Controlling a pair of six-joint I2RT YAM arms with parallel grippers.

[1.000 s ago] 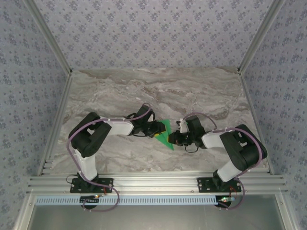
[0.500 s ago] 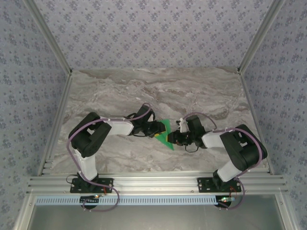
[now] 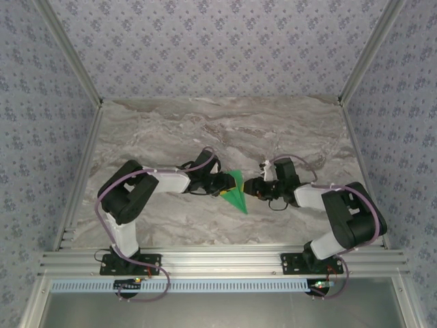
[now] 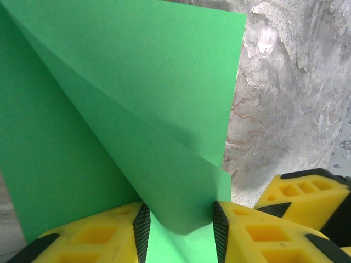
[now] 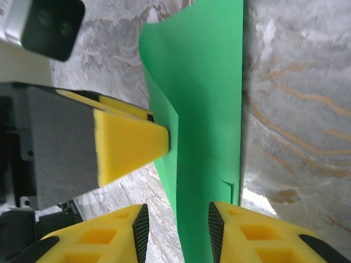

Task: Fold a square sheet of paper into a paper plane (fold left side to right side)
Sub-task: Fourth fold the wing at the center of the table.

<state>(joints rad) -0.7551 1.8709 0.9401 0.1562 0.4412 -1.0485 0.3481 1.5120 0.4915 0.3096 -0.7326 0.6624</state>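
The bright green sheet of paper [image 3: 237,193] is folded into a narrow pointed wedge at the table's middle, tip toward the near edge. My left gripper [image 3: 224,187] reaches it from the left. In the left wrist view a bowed flap of the paper [image 4: 137,82] fills the gap of the left gripper [image 4: 180,222], touching both pads, but it is still part open. My right gripper [image 3: 254,189] stands at the paper's right side. Its jaws [image 5: 175,224] are open around the paper's [image 5: 208,109] edge. A left finger [image 5: 129,145] presses the paper's other face.
The marble table [image 3: 205,130] stretches bare behind and beside the arms. Aluminium rails [image 3: 218,260] run along the near edge and both sides, with patterned walls beyond. A finger of the right gripper [image 4: 307,192] sits close beside the left gripper.
My right gripper has opened and let go of the paper, and its wrist has shifted a little back and to the right. The left gripper and the paper stay put.
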